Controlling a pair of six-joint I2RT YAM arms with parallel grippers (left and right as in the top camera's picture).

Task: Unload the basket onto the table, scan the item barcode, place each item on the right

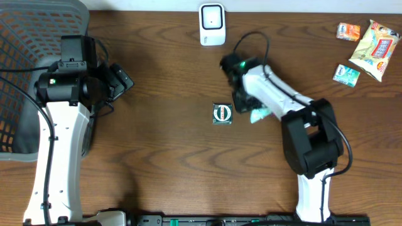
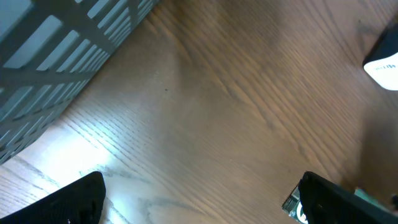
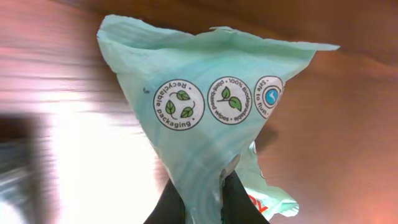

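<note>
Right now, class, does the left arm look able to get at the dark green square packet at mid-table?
Probably yes. Only bare table lies between the open left tool and the dark green packet. The right tool, shut on a mint pouch, sits close beside it and may crowd the approach.

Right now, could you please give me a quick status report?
Left gripper open, near basket. Right gripper shut on mint packet. Dark square pack beside it; scanner beyond, unblocked.
</note>
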